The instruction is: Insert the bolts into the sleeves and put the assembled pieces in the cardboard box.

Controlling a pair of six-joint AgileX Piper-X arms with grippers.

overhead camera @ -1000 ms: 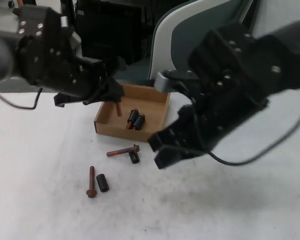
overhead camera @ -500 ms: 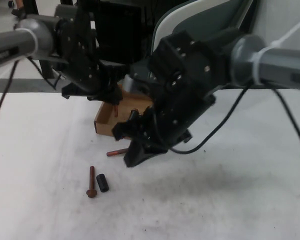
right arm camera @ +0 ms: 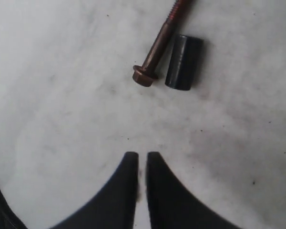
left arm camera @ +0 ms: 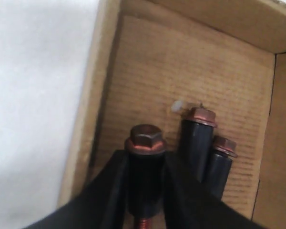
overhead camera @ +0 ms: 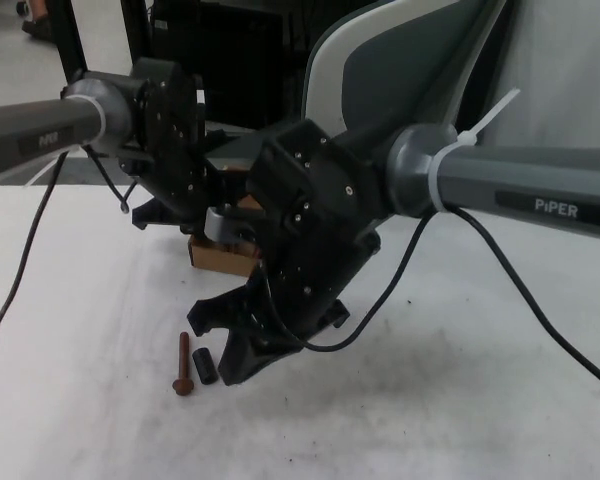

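Observation:
My left gripper [left arm camera: 145, 162] is shut on an assembled piece [left arm camera: 144, 143], a copper bolt with a hex head inside a black sleeve, held over the cardboard box [left arm camera: 148, 71]. Two more assembled pieces [left arm camera: 199, 136] lie side by side on the box floor. On the white table a loose copper bolt [right arm camera: 158, 44] lies next to a loose black sleeve [right arm camera: 183, 62]. My right gripper [right arm camera: 142, 164] hovers just short of them, shut with nothing in it. The high view shows this bolt [overhead camera: 183, 362] and sleeve [overhead camera: 206, 365] left of the right gripper [overhead camera: 220, 345].
The right arm [overhead camera: 310, 220] crosses in front of the box [overhead camera: 218, 255] and hides most of it. The left arm [overhead camera: 160, 130] reaches in from the left. A chair [overhead camera: 400, 70] stands behind the bench. White table [overhead camera: 430, 400] lies bare to the right and front.
The right arm has swung left and down to the loose bolt and sleeve, now covering most of the box and the other loose pair. The left gripper stays over the box.

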